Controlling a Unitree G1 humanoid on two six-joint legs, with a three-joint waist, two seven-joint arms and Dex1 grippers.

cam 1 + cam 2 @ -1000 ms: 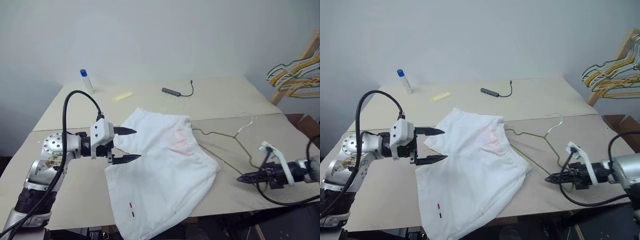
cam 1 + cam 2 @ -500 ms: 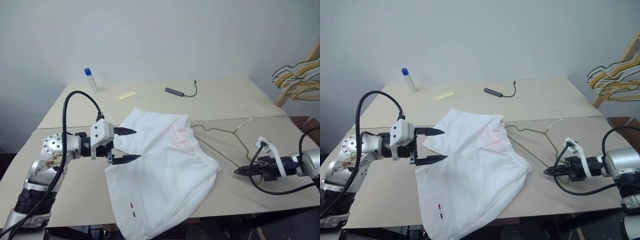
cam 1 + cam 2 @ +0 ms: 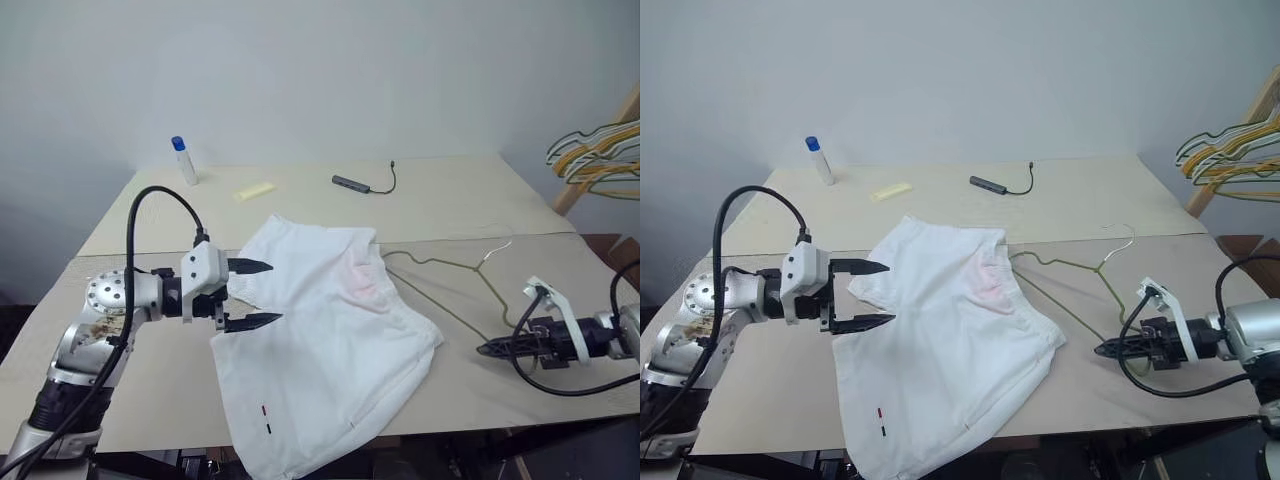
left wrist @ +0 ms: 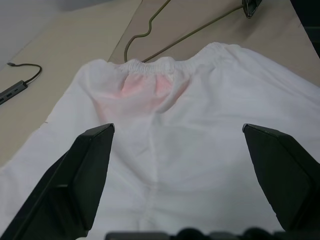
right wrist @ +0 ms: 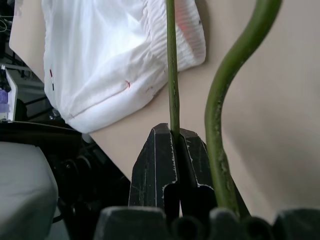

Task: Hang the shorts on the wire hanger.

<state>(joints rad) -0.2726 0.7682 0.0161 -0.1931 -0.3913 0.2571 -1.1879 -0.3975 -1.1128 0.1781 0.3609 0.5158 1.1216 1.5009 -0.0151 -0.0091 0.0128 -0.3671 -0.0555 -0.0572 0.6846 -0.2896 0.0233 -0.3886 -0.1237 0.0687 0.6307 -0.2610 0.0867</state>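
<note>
The shorts (image 3: 325, 335) are lying spread flat across the middle of the bench (image 3: 440, 200), their near hem drooping over the near edge and the gathered waistband facing right, toward the wire hanger (image 3: 455, 285). The hanger is resting on the bench just right of the waistband, its hook pointing to the far right. The right claw (image 3: 1102, 350) is pinching the hanger's near lower corner, jaws fully closed on the thin wire, as the right wrist view confirms. The left claw (image 3: 262, 293) is hovering at the left edge of the shorts with its 2 fingers spread wide, gripping nothing. The step in hand looks like bringing hanger and garment together, so the grip on such a slim wire needs to be staying firm, since it could easily be twisting or slipping between the pads. A good way forward would be sliding the hanger's free arm low along the bench into the waistband opening while the left claw is pinning or lifting the cloth, so the fabric is not bunching or dragging off the near edge.
</note>
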